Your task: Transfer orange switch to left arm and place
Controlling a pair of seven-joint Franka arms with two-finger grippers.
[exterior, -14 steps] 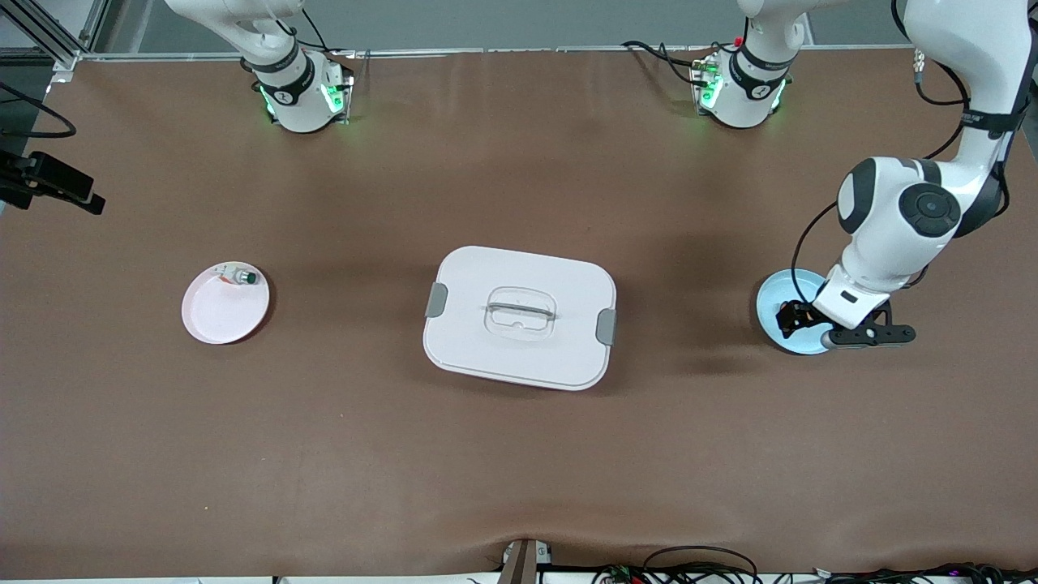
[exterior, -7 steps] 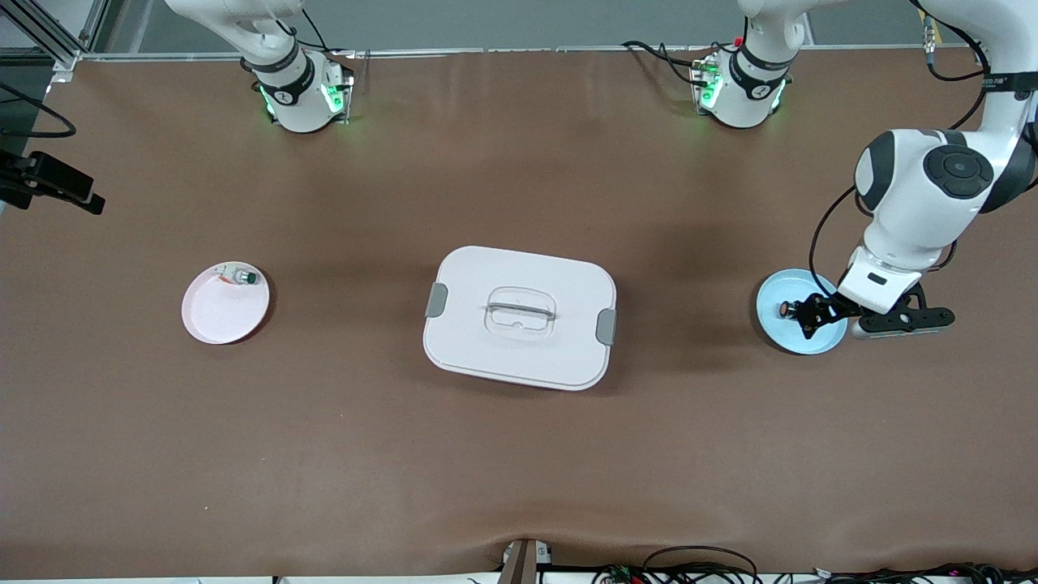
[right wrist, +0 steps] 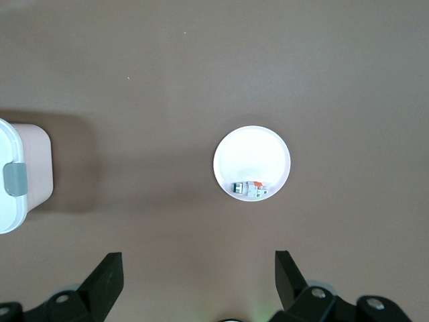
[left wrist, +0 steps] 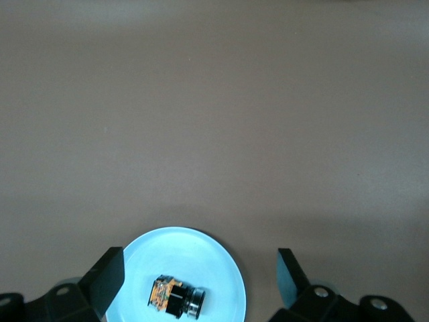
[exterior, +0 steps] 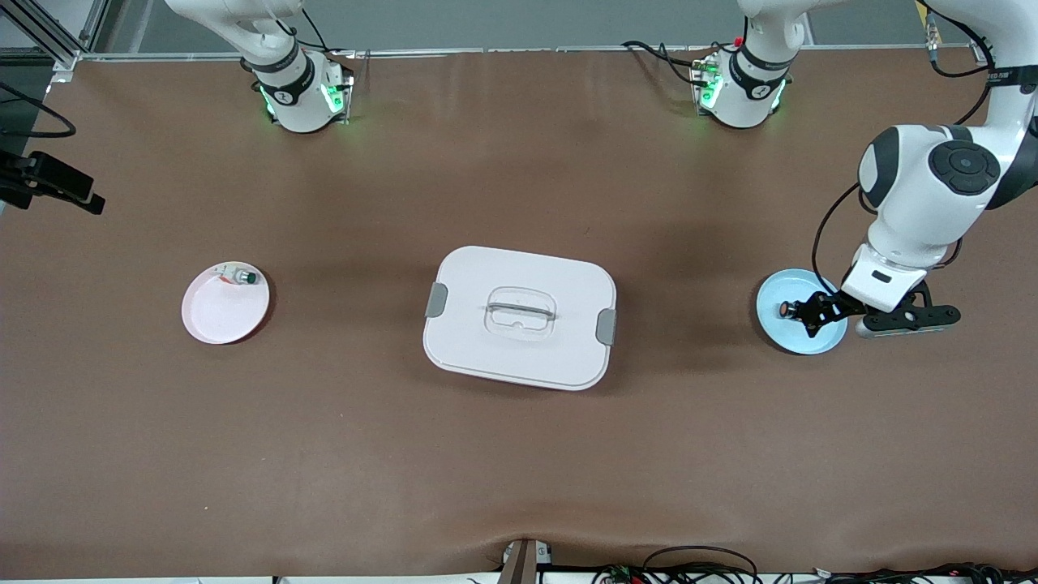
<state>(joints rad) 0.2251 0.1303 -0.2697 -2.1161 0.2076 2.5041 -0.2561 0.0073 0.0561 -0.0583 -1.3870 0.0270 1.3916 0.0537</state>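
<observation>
The orange switch lies on its side on a light blue plate toward the left arm's end of the table. In the left wrist view the switch shows black with an orange-tan end, on the plate. My left gripper is open and empty, above that plate, its fingers standing wide on either side of the switch. The white box stands at mid-table. My right gripper is open and empty, high over the table, and shows at the left edge of the front view.
A pink plate toward the right arm's end holds a small white-silver switch with a green cap. The right wrist view shows both the plate and that switch, plus a corner of the box.
My left gripper has risen, uncovering the orange switch on the blue plate. The right arm has not moved.
</observation>
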